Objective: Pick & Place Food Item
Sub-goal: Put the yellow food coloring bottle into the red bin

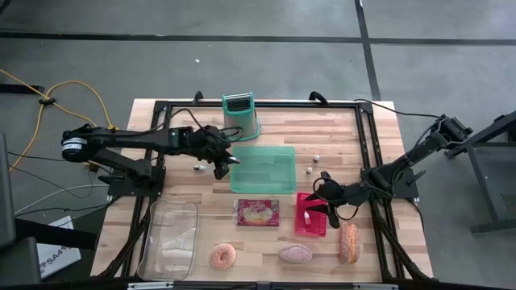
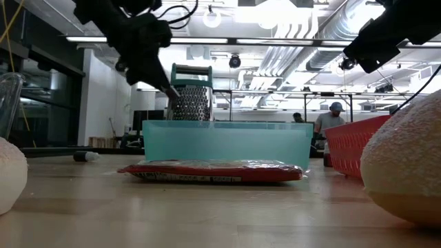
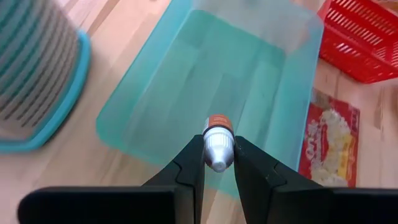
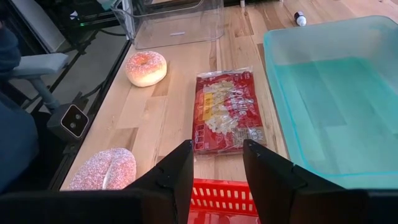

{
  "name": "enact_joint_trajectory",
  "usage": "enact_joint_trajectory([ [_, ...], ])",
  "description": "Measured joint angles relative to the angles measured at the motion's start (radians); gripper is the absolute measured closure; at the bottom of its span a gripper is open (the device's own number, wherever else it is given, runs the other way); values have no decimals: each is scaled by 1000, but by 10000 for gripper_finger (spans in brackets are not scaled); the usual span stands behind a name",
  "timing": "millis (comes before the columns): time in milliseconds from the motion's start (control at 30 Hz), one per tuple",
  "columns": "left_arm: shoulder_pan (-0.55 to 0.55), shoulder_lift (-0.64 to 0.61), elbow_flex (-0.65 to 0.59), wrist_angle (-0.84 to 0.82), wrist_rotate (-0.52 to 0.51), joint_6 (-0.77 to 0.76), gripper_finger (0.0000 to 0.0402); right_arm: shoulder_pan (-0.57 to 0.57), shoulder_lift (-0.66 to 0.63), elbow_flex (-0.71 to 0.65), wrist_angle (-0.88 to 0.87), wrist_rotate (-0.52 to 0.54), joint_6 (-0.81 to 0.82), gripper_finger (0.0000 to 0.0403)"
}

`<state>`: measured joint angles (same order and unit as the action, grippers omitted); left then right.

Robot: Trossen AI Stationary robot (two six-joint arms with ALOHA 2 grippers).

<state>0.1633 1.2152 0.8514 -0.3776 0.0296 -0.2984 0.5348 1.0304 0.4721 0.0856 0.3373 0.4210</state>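
My left gripper (image 3: pixel 217 163) is shut on a small silver item with an orange end (image 3: pixel 217 138). It hangs above the left rim of the teal bin (image 1: pixel 262 167), beside the teal-framed grater (image 1: pixel 240 113). In the low view the left gripper (image 2: pixel 167 88) is well above the table. My right gripper (image 4: pixel 216 155) stands open over the red basket (image 1: pixel 310 216), whose rim (image 4: pixel 217 194) shows low between its fingers. It does not touch the basket. A red food packet (image 1: pixel 256 213) lies flat in front of the bin. My left gripper pinches the silver body of the small item (image 3: pixel 216 155) between its two fingertips. The orange end (image 3: pixel 218 122) sticks out past the fingertips. The fingers slant downward from the table's left side. The item is lifted clear, above the bin's rim.
Near the front edge lie a frosted donut (image 1: pixel 222 256), a pink sugared pastry (image 1: pixel 295 253) and a bread roll (image 1: pixel 348 242). A clear container (image 1: pixel 169 238) stands front left. Small white pieces (image 1: pixel 310 171) lie right of the bin.
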Motion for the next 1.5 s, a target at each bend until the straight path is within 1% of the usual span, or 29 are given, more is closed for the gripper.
enact_joint_trajectory([
  [200,-42,137,96,68,0,23,340,0,0,0,0,0,0,275],
  [433,-95,284,238,75,0,50,340,0,0,0,0,0,0,275],
  [767,-169,427,397,74,-1,103,340,0,0,0,0,0,0,275],
  [1033,-233,478,448,119,0,128,340,0,0,0,0,0,0,275],
  [1300,-278,484,449,142,-20,128,340,0,0,0,0,0,0,275],
  [1500,-292,484,449,142,-21,128,340,0,0,0,0,0,0,275],
])
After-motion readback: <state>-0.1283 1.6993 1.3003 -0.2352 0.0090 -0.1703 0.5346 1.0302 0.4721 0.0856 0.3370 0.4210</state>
